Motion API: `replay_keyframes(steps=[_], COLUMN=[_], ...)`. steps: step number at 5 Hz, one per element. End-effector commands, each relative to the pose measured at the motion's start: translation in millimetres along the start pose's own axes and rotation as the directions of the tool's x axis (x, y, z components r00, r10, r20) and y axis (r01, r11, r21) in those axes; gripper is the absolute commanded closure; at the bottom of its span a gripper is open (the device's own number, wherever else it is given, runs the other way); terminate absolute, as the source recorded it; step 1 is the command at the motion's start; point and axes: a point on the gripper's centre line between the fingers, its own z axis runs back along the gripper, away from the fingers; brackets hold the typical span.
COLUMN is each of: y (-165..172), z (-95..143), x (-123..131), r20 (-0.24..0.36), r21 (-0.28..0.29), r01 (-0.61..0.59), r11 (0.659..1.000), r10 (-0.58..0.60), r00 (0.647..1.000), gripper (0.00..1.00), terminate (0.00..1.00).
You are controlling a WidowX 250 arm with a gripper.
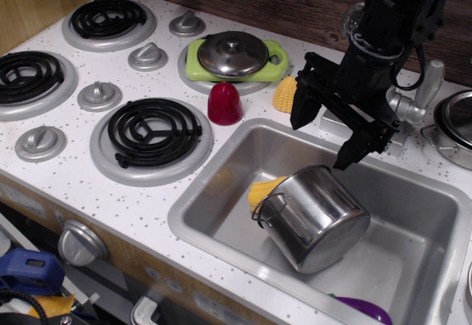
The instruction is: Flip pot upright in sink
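Observation:
The shiny steel pot (pixel 316 217) lies tilted on its side in the middle of the grey sink (pixel 221 164), its wire loop handle toward the left and its bottom facing right and forward. A yellow object (pixel 263 189) sits under its left edge. My black gripper (pixel 324 139) hangs open just above the pot's upper rim, over the back of the basin. One finger (pixel 302 108) is to the left and the other to the right, with nothing between them. It does not touch the pot.
A red cup (pixel 225 103) and a yellow corn piece (pixel 285 93) stand on the counter behind the sink. A domed lid (pixel 233 54) rests on a green board. A steel pot (pixel 453 126) and the faucet (pixel 420 96) are at the right. A purple object (pixel 365 311) lies at the sink's front.

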Motion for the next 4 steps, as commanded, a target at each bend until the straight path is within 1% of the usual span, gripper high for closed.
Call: replay_keyframes(steps=[1,2,3,4], y=[0,10,13,13], z=[0,1,0,-2], x=[0,-2,-2,-2], r20=[0.0,0.054,0.078,0.086], r21=[0.0,-0.181,-0.262,-0.288], r01=[0.0,0.055,0.068,0.07], r11=[1.0,0.982,0.963,0.955], r10=[0.0,-0.046,-0.049,-0.047], r00=[1.0,0.997,0.996,0.995], gripper=[0.0,0.0,0.0,0.0], terminate=[0.0,0.0,0.0,0.0])
